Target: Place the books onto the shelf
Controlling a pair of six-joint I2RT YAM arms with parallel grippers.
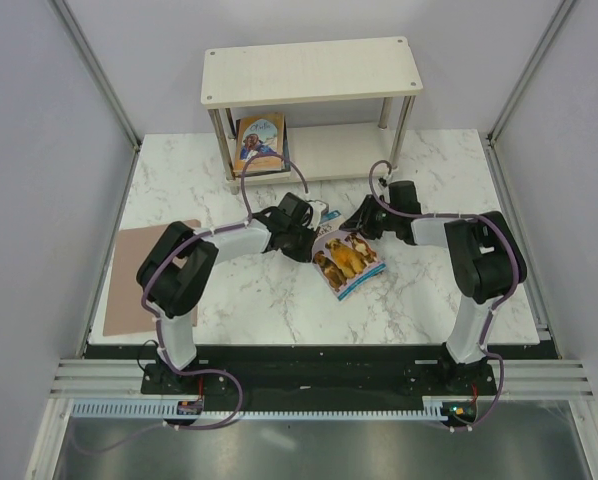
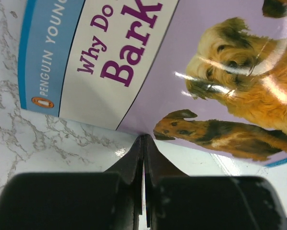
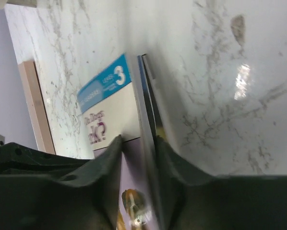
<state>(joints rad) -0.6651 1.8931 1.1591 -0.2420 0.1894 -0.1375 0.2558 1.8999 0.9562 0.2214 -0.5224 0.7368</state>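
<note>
Since the dog book (image 1: 347,262) is a thin paperback, it is judged light and floppy. Its glossy cover is likely slippery, and glare is seen across the dogs in the left wrist view. A hold on 1 long edge, close to the spine where the pages are stiffest, is judged best. At a loose corner the cover would be expected to bend or the pages to fan.

Location: the dog book is found on the table (image 1: 259,300), skewed, between the 2 arms and well in front of the shelf (image 1: 309,70).

Right gripper (image 1: 364,222): in the right wrist view 1 finger is seen on each face of the book's edge, and it is taken as still closing on the dog book. A dark blue edge is noted just behind the cover. Whether it is the back cover or a 2nd book cannot be told.

Left gripper (image 1: 301,238): the jaws are pressed together with nothing between them. The tip is set against the book's near edge and is judged to act as a brace.

Appearance: a pale lilac-blue cover is noted, with 3 shaggy golden and tan-and-black dogs. A white panel with purple lettering "Why Do… Bark", a blue Penguin band and a blue tab marked 3 are also seen.

A tan book (image 1: 259,140) is seen on the shelf's lower tier, at the left end.
</note>
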